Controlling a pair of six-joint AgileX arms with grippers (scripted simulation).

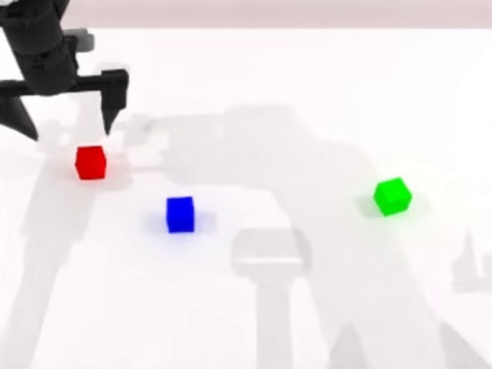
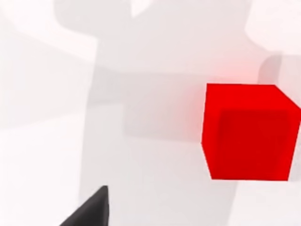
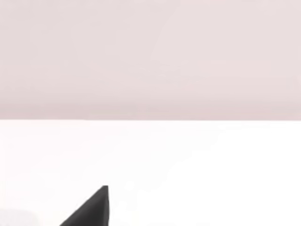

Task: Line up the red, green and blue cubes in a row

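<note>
The left gripper [image 1: 69,127], a black two-finger claw on the left AgileX arm, is seen from above at the far left of a white table [image 1: 307,323], its fingers spread wide and nothing held between them. The small, solid bright red cube [image 1: 91,162] is found on the table just below the spread fingertips, toward the near edge, apart from both of them; in the left wrist view the same red cube [image 2: 247,132] fills one side of the picture, resting flat on the white surface, with a dark fingertip [image 2: 91,209] showing at the edge, clear of it. The small deep blue cube [image 1: 180,214] is placed nearer the table's front and to the right of the claw, close to the red one. The small bright green cube [image 1: 392,196] sits well apart, far off to the claw's right. The right gripper is not seen from above; only one dark fingertip [image 3: 91,209] appears in its wrist view, over bare table, so its state cannot be told.
</note>
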